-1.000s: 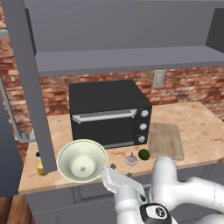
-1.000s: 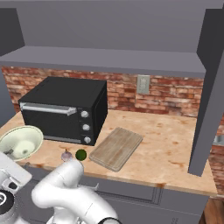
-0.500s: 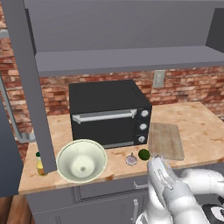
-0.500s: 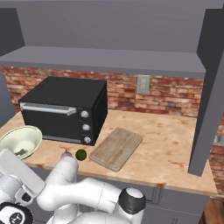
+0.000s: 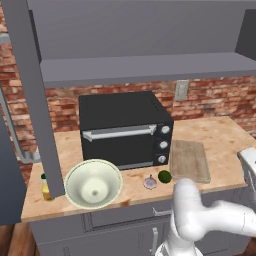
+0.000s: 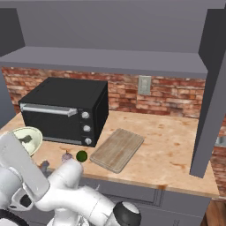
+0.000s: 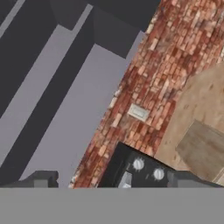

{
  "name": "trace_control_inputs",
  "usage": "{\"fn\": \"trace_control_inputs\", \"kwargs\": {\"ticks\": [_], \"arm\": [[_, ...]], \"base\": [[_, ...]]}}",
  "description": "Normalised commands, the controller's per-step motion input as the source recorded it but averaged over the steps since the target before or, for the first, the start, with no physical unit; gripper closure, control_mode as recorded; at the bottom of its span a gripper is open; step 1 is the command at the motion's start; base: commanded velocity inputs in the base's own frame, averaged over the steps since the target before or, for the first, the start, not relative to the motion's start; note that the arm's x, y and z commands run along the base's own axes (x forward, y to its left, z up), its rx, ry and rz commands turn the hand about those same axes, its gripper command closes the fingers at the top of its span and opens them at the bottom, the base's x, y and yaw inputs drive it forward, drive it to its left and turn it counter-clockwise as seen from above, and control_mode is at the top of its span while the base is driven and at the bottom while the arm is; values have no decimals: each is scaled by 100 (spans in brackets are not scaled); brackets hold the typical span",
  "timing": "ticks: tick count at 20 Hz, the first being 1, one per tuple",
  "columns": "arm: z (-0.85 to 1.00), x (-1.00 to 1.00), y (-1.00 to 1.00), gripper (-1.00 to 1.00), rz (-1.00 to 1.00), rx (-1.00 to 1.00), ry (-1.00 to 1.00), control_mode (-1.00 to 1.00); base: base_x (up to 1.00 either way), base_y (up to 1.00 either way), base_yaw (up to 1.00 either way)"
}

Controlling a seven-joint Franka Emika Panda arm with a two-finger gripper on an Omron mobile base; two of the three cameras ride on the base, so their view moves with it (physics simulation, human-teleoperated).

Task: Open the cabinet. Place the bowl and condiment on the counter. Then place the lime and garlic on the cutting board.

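Observation:
Both doors of the cabinet (image 5: 31, 100) stand swung open, and its shelf (image 6: 110, 59) is bare. On the counter (image 5: 220, 135) the cream bowl (image 5: 93, 183) sits at the front left, with the yellow condiment (image 5: 46, 186) beside it at the left end. The garlic (image 5: 150, 182) and the lime (image 5: 164, 176) lie side by side on the counter in front of the oven, just left of the cutting board (image 5: 189, 160). My gripper (image 7: 114, 181) is open and holds nothing, its fingertips (image 7: 41, 179) spread wide. It looks over the oven's knobs and the cutting board (image 7: 203, 148).
A black toaster oven (image 5: 125, 130) stands at the back of the counter against the brick wall, which has an outlet (image 6: 144, 84). The open right door (image 6: 212, 88) hangs over the counter's right end. Grey drawers (image 5: 125, 220) run below the front edge.
My arm has swung from in front of the bowl toward the right, past the garlic and lime. The bowl, bottle, garlic and lime have stayed put.

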Motion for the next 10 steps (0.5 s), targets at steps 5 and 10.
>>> {"fn": "trace_control_inputs", "kwargs": {"ticks": [5,10], "arm": [[100,-19,-46,-100,0,9,3,-100],[94,-5,-27,-100,0,3,15,-100]], "base": [[0,0,0],[0,0,0]]}}
